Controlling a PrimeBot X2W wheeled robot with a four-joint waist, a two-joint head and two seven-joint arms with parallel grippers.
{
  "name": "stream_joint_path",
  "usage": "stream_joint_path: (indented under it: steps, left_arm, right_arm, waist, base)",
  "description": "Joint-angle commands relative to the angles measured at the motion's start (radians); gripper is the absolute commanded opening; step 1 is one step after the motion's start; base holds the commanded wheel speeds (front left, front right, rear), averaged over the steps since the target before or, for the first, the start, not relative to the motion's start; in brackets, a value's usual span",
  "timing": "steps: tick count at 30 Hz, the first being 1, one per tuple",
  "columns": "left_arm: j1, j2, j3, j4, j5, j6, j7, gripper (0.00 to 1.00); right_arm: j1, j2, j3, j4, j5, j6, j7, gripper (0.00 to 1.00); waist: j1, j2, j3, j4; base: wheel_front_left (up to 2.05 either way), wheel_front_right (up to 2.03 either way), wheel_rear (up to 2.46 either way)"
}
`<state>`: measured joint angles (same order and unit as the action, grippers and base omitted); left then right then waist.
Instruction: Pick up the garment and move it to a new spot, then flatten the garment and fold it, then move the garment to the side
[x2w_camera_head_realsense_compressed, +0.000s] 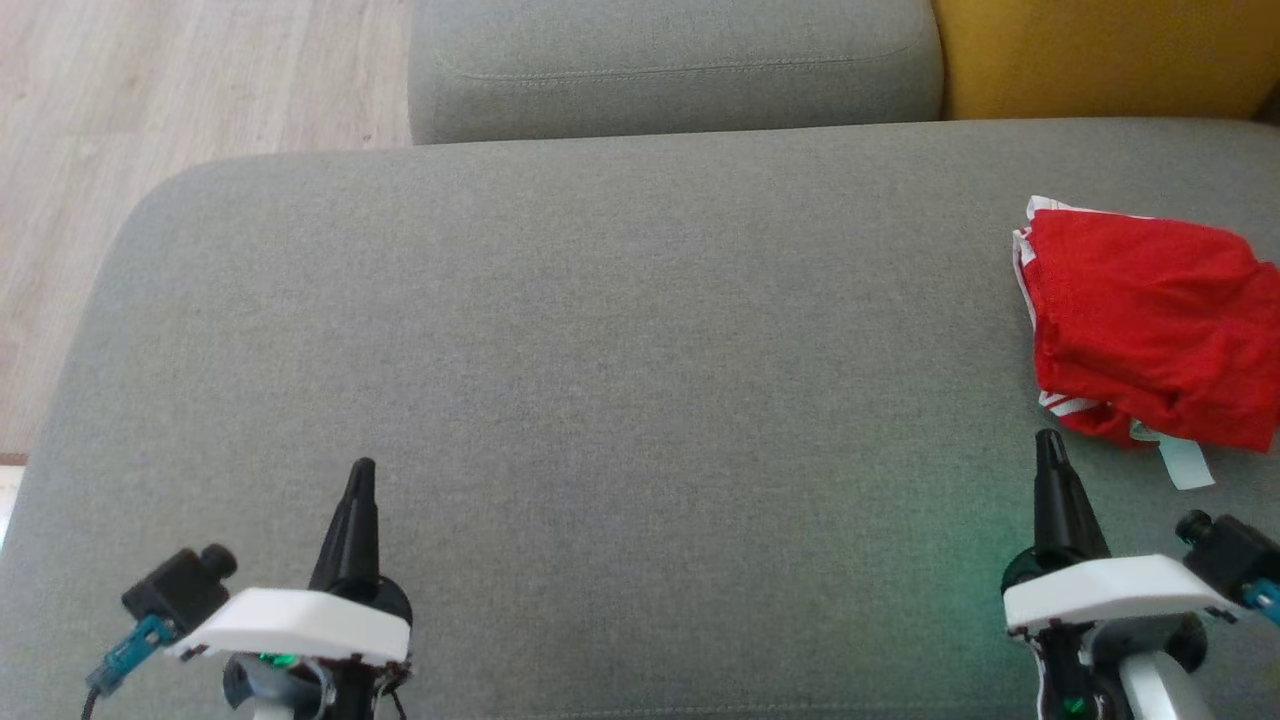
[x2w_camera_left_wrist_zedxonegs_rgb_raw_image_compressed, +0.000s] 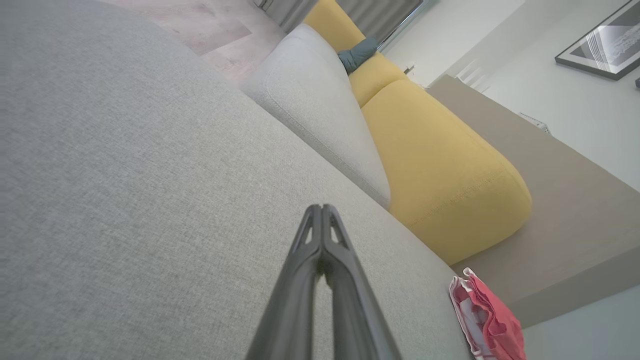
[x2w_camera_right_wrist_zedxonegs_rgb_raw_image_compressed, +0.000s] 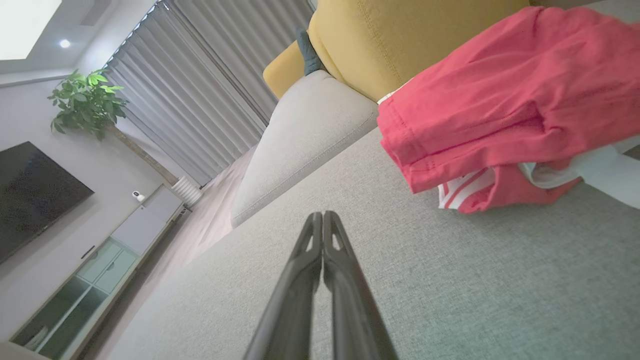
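You are working in a home living room. Beneath the right fingers (x2w_camera_right_wrist_zedxonegs_rgb_raw_image_compressed: 345, 300) spreads a grey upholstered sofa seat (x2w_camera_right_wrist_zedxonegs_rgb_raw_image_compressed: 450, 300). Beyond their tips a second grey cushion (x2w_camera_right_wrist_zedxonegs_rgb_raw_image_compressed: 310, 125) meets a mustard-yellow one (x2w_camera_right_wrist_zedxonegs_rgb_raw_image_compressed: 400, 35). Up and to the left of those fingers you see long grey curtains (x2w_camera_right_wrist_zedxonegs_rgb_raw_image_compressed: 200, 85), a leafy potted plant (x2w_camera_right_wrist_zedxonegs_rgb_raw_image_compressed: 87, 100), a dark television (x2w_camera_right_wrist_zedxonegs_rgb_raw_image_compressed: 35, 195) on the wall and a low cabinet (x2w_camera_right_wrist_zedxonegs_rgb_raw_image_compressed: 100, 265) with glass-fronted doors. To the upper right of the left fingers (x2w_camera_left_wrist_zedxonegs_rgb_raw_image_compressed: 350, 300) a framed picture (x2w_camera_left_wrist_zedxonegs_rgb_raw_image_compressed: 600, 45) hangs on a white wall (x2w_camera_left_wrist_zedxonegs_rgb_raw_image_compressed: 575, 110). Pale wood floor (x2w_camera_left_wrist_zedxonegs_rgb_raw_image_compressed: 200, 30) lies far beyond their tips.
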<state>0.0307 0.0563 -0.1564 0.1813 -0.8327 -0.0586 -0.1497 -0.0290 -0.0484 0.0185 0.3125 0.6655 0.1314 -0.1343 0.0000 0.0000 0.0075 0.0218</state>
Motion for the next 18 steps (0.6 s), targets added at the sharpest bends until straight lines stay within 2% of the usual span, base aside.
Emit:
stream_joint_path:
  steps: [1,18]
  left_arm:
    - [-0.058,0.014,0.025,-0.028,-0.028,-0.008,0.008,0.0]
    - [-0.075,0.018,0.067,-0.009,-0.202,-0.022,0.055,0.0]
  right_arm:
    - [-0.051,-0.015,-0.001,-0.039,0.035,0.0,0.009,0.0]
    - [-0.056,-0.017,-0.023,-0.046,0.24,0.0,0.056,0.0]
  waist:
    - [0.0,0.0,0.0,0.0]
    - [0.0,0.0,-0.001,-0.005]
  base:
    - [0.0,0.0,0.0]
    - [0.0,0.0,0.0]
